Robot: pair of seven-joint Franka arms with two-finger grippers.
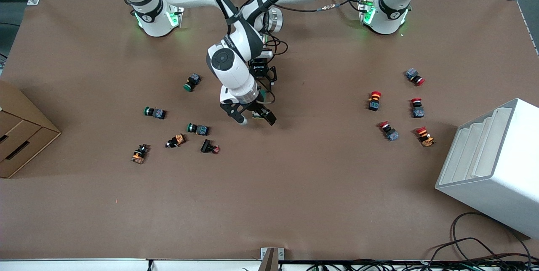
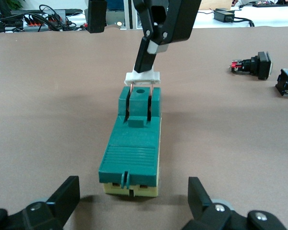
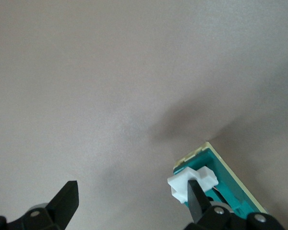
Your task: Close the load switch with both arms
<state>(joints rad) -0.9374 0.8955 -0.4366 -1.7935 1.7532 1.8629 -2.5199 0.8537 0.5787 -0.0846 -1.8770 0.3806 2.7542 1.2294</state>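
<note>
Load switch point(image 1: 257, 115) and my two hands, seen just above the centre of the front view.

(a) The switch is a long dark green block on a cream base. It has a ribbed cover at one end and a raised, slotted housing at the other. A white lever point(image 2: 143, 76) stands up from that housing on two thin metal blades, tilted above the block rather than pressed down into it. The switch lies flat on the brown surface point(image 1: 294, 203). In the front view my right arm hides most of it.

(b) My right hand point(image 1: 256, 118) is over the lever end with its fingers spread wide apart, gripping nothing. One finger point(image 3: 197, 199) rests against the white lever, and the other hangs over bare surface beside the switch.

(c) My left hand point(image 2: 132, 196) is low at the ribbed end of the switch, higher in the front view than my right hand. Its fingers are also apart. They flank the cream base on both sides, and a gap shows between each finger and the block.

(d) Green-capped push buttons point(image 1: 192, 82) lie scattered on the surface toward the right arm's end. Red-capped push buttons point(image 1: 374, 100) lie toward the left arm's end. Both groups are well apart from the switch.
</note>
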